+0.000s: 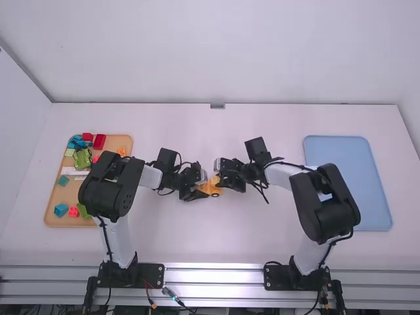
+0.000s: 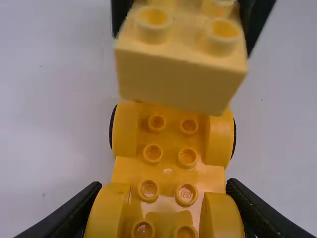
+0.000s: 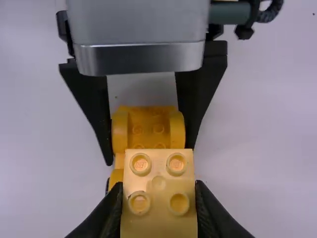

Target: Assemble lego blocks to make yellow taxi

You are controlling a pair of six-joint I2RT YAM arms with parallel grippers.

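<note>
Base (image 2: 168, 171): long axis crosswise, studs up | left claw (image 1: 205, 188) clamps it | right claw (image 1: 219, 178) grips block (image 3: 158, 184)

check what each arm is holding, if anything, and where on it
The left end effector grips the wheeled base by the sides of one end; the right end effector grips the yellow block by two opposite sides.
</note>
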